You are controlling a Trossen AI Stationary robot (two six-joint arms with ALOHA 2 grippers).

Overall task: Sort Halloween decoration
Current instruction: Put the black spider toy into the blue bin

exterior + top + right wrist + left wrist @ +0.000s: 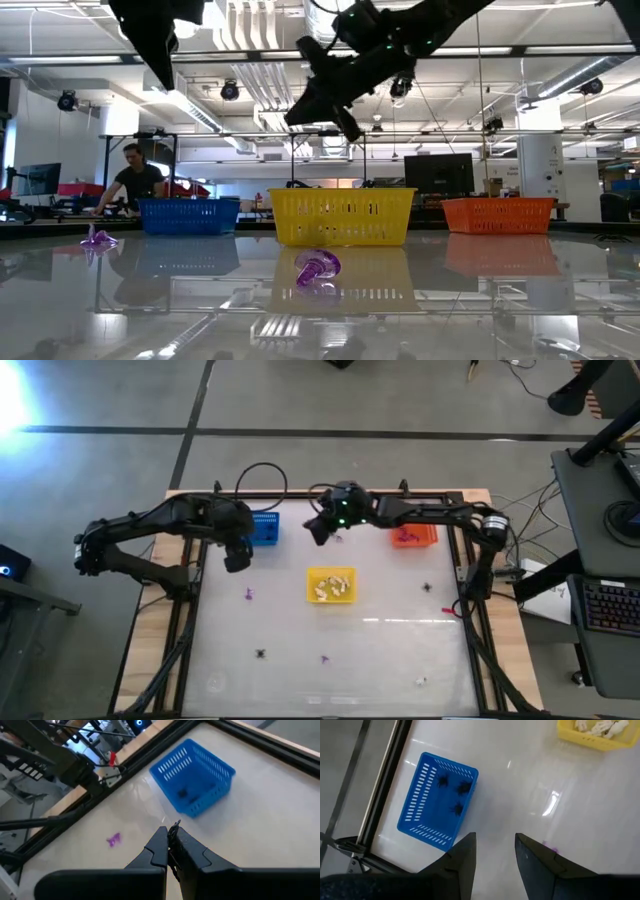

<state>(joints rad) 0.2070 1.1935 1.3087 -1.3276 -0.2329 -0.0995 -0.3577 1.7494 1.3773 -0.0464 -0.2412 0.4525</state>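
On the left of the table the left gripper [238,556] hung above the white surface just beside the blue basket [265,528], its two dark fingers [462,857] standing apart with nothing between them; under it the wrist view showed three black spidery trinkets [456,795] lying inside the blue basket, and a purple trinket [551,849] on the table partly hidden by one finger; a purple trinket [249,594] lay on the table in front of that gripper, and a black spider [261,654] sat further toward the near edge; in the low view a person [133,178] stood in the room behind the table, past the blue basket. In the middle sat the yellow basket [331,585] with cream trinkets [333,586] piled in it; another purple trinket [324,658] lay in front of it, well apart, near the front edge; the right gripper [320,532] hovered high above the table between the blue and yellow baskets, its fingers pressed together on something small and dark [175,824] at the very tips, though what it was I could not tell. To the right the orange basket [414,537] stood by the back rail with something purple [405,537] inside; a black spider [427,587] lay on the table in front of it, and a pale trinket [421,681] rested near the front right corner.
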